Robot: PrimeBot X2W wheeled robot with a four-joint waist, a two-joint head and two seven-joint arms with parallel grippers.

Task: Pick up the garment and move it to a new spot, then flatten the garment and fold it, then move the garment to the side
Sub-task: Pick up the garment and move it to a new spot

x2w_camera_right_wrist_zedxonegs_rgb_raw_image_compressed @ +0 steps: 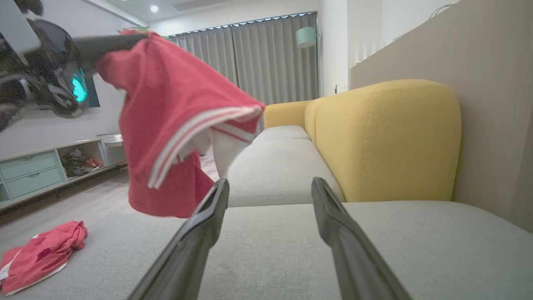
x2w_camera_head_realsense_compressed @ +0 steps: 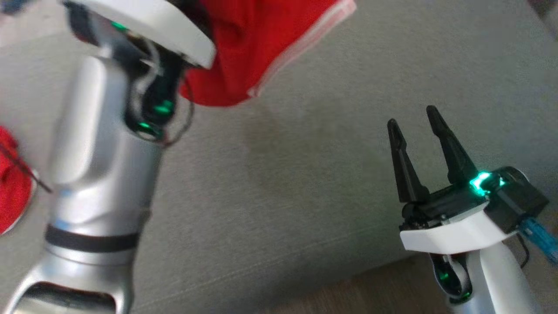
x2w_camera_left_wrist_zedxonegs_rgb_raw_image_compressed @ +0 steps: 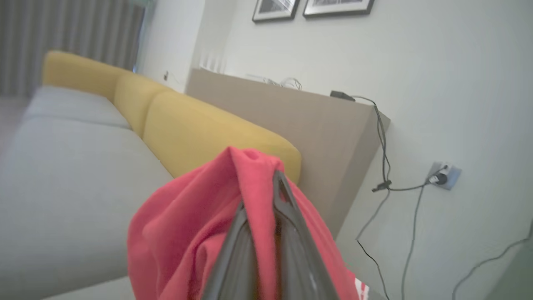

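1. Low over the grey fabric sofa seat (x2w_camera_right_wrist_zedxonegs_rgb_raw_image_compressed: 291,250): right gripper (x2w_camera_right_wrist_zedxonegs_rgb_raw_image_compressed: 270,183), fingers spread wide, nothing in them.
2. Up and to its left: left gripper (x2w_camera_right_wrist_zedxonegs_rgb_raw_image_compressed: 112,41) clamped tight on the red garment with white striped hems (x2w_camera_right_wrist_zedxonegs_rgb_raw_image_compressed: 166,104). Cloth hangs above the seat, well apart from the right gripper.
3. Seat's left edge: second crumpled red garment (x2w_camera_right_wrist_zedxonegs_rgb_raw_image_compressed: 41,254).
4. Far wall: pale green drawer cabinet (x2w_camera_right_wrist_zedxonegs_rgb_raw_image_compressed: 29,175); open shelf (x2w_camera_right_wrist_zedxonegs_rgb_raw_image_compressed: 83,143) holds dark clutter (x2w_camera_right_wrist_zedxonegs_rgb_raw_image_compressed: 83,164), too blurred to identify.

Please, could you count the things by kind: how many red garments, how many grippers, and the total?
Red garments: 2 (held garment, other garment)
Grippers: 2 (left gripper, right gripper)
Total: 4
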